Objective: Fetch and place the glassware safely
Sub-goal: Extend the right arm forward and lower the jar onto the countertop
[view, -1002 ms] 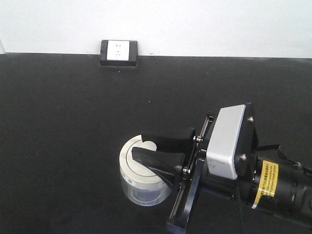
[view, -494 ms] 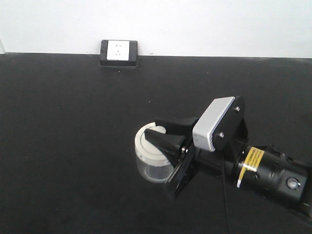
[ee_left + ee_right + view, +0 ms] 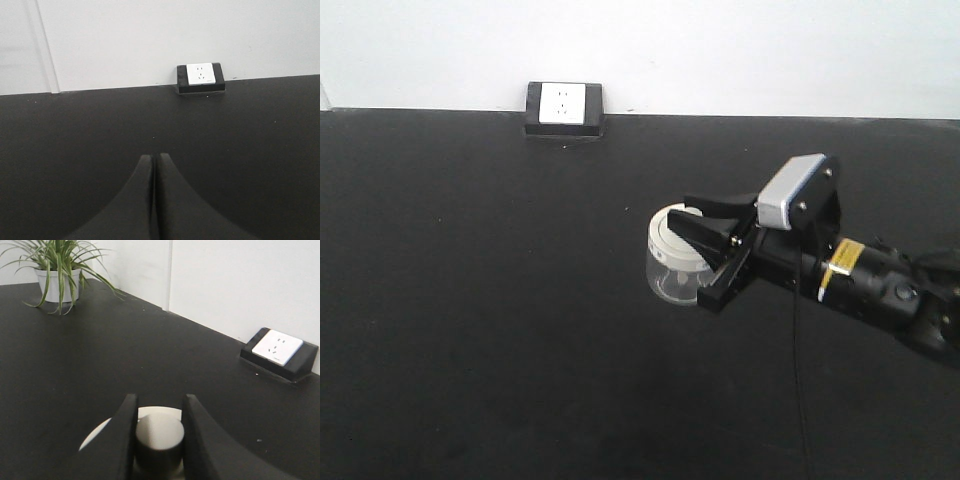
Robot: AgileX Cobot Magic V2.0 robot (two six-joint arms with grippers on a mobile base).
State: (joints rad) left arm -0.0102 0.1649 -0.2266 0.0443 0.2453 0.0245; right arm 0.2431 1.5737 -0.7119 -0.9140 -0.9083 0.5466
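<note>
Left wrist-mounted view: left gripper (image 3: 154, 197) pressed together, empty. Front view: socket box (image 3: 563, 107) left of centre, at the wall. Lidded glass jar (image 3: 670, 280) right of centre over the black tabletop (image 3: 470, 300). The right gripper (image 3: 682, 214) pinches its lid knob. Fetch looks done; set-down and release are left.

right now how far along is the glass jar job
The grasp looks done: the right gripper is shut on the knob of the glass jar. In hand: the jar sits in that grip over the black table; I cannot tell whether it is lifted. Left to do: set it down and let go. The left gripper is shut and holds nothing.
</note>
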